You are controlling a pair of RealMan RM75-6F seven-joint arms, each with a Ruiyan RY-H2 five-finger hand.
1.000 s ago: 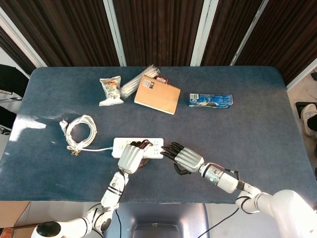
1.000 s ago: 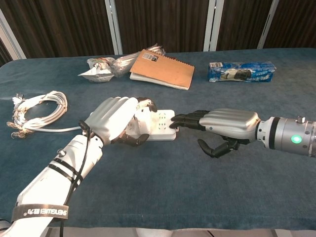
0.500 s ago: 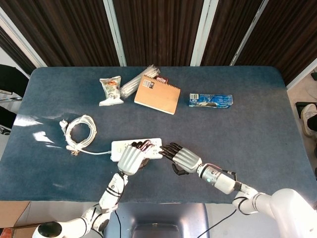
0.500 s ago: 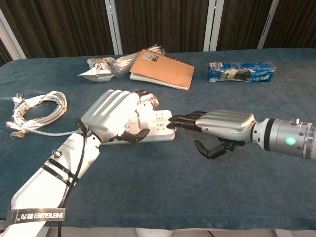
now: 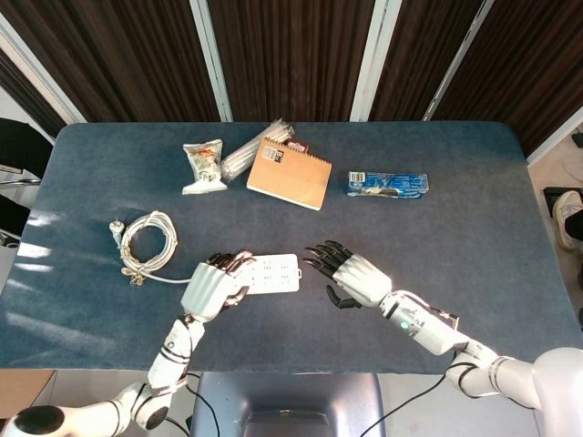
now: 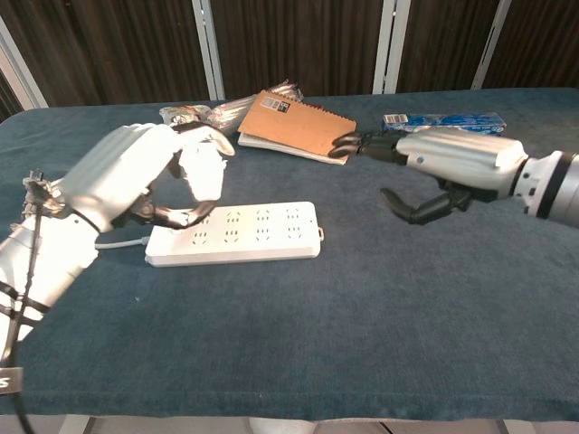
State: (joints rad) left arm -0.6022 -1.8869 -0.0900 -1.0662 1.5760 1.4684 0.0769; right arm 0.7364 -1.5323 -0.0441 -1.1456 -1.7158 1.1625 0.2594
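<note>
Both hands have lifted off the power strip [image 6: 233,233] — left hand [image 6: 136,176], right hand [image 6: 443,163].

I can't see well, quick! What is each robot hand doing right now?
Left hand: holding a white object, fingers curled over the left end of the white power strip.
Right hand: open, empty, raised apart from the strip.

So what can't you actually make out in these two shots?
- Chest view: coiled cable mostly hidden behind the left hand.
- Chest view: blue packet partly covered by the right hand.
- Both views: print on the notebook and snack bag too small to read.
- Head view: power strip left end under the left hand.
</note>
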